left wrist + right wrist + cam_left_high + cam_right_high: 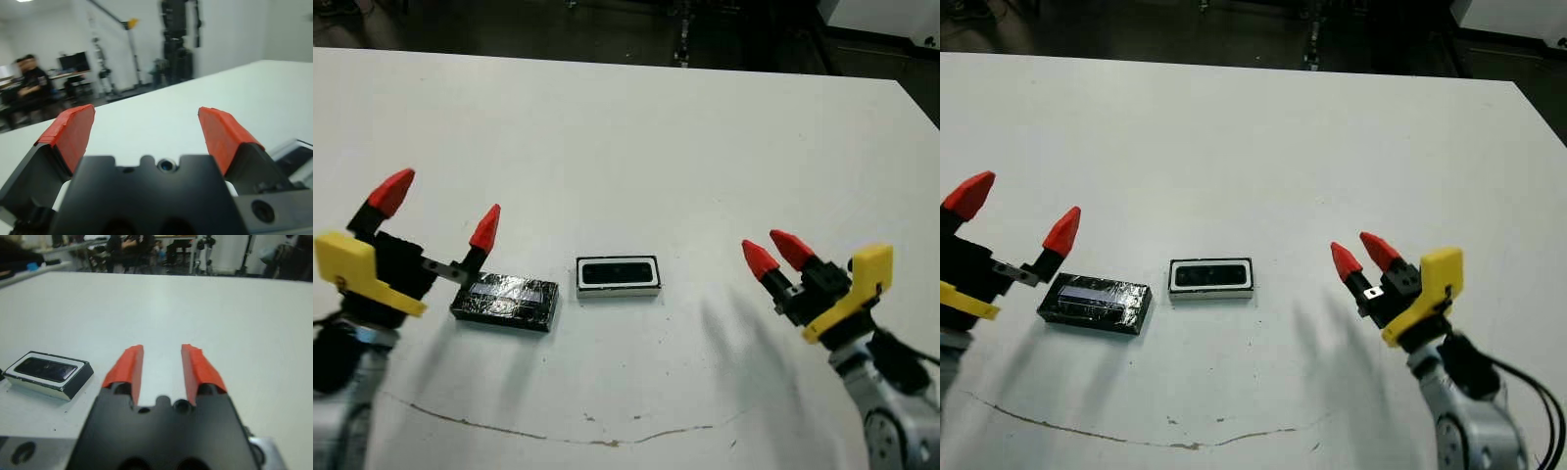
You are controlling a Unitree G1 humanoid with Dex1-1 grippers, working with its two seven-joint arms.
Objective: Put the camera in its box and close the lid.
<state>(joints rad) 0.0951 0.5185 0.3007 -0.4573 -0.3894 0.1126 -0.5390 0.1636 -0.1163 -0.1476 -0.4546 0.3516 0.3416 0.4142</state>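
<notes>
The camera (616, 272) already lies inside the box (618, 290), which sits toward the near edge of the table (636, 137), about midway along it; the lid (505, 300) rests flat just beside the box on the robot's left, apart from it. The risk now is a poor pickup of the thin, glossy lid: a slipping finger could shove it into the box and knock it askew, or set it down crooked. The left tool (438, 215) hovers spread wide and empty above the lid's outer end; the right tool (775, 248) hangs narrowly parted, holding nothing, well apart from the box.
</notes>
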